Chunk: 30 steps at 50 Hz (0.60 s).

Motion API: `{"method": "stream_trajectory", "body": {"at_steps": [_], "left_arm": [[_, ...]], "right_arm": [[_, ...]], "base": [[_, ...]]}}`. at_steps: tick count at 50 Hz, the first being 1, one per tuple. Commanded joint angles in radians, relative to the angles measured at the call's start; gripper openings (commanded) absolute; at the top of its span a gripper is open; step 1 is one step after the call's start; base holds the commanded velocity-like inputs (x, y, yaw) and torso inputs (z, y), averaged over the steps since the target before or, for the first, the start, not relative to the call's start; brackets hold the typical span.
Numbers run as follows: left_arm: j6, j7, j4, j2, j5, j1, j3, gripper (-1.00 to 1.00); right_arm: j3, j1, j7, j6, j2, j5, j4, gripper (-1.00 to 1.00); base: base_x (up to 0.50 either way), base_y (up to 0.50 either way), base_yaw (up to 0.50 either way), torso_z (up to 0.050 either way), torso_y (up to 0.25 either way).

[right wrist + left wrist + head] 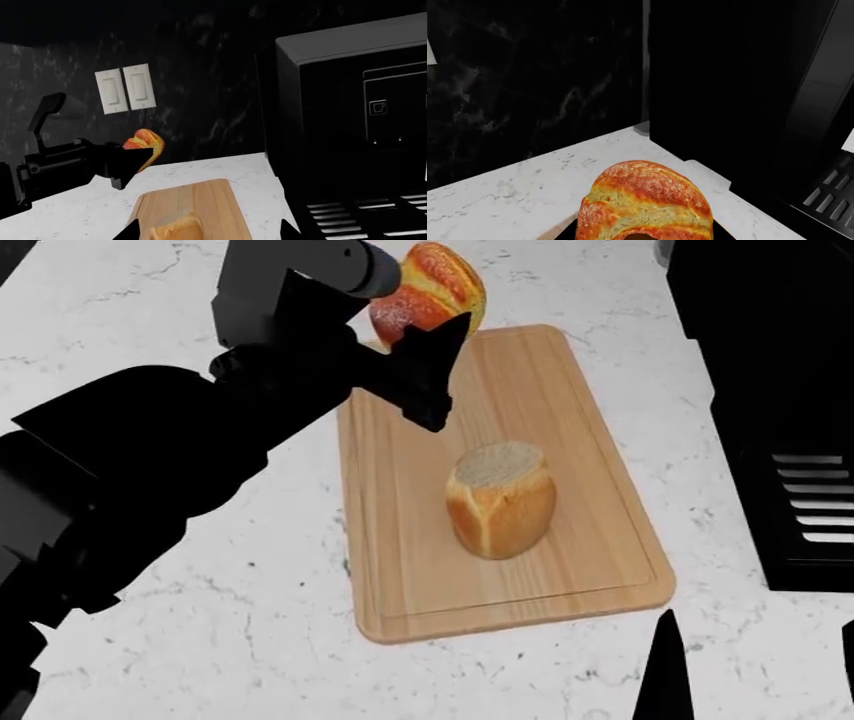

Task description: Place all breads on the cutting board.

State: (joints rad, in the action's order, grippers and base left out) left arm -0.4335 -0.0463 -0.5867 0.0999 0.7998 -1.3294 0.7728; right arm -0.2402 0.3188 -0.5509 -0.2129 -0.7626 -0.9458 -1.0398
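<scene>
Two breads are showing: the loaf chunk is standing on the board, while the left gripper, clenched on the roll, is holding it above the board's far corner; the right gripper is grasping nothing.

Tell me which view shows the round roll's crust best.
The left wrist view: the round roll fills the foreground, scoring and speckles clear. The head view shows it partly hidden behind the left gripper; the right wrist view shows only a small distant sliver.
</scene>
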Motion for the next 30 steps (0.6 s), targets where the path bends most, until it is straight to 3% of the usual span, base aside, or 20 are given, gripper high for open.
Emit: {"method": "stream_trajectory", "body": {"at_steps": [1,27,30], "left_arm": [[-0.015,-0.004,0.012,-0.007,0.032,-0.009,-0.015,-1.00],[0.046,-0.062,-0.156,-0.038,0.016,-0.045,0.001,-1.00],[0.065,-0.082,-0.201,-0.047,0.009,-0.050,0.005,-1.00]], "right_arm": [[0.007,0.012,-0.010,0.044,-0.023,0.015,0.005,1.00],[0.048,0.038,-0.039,0.116,-0.072,0.029,0.008,1.00],[0.056,0.037,-0.040,0.122,-0.074,0.031,0.010,1.00]], "base": [[0.00,0.00,0.00,0.038,-0.098],[0.00,0.00,0.00,0.042,-0.094],[0.00,0.00,0.00,0.000,0.000]]}}
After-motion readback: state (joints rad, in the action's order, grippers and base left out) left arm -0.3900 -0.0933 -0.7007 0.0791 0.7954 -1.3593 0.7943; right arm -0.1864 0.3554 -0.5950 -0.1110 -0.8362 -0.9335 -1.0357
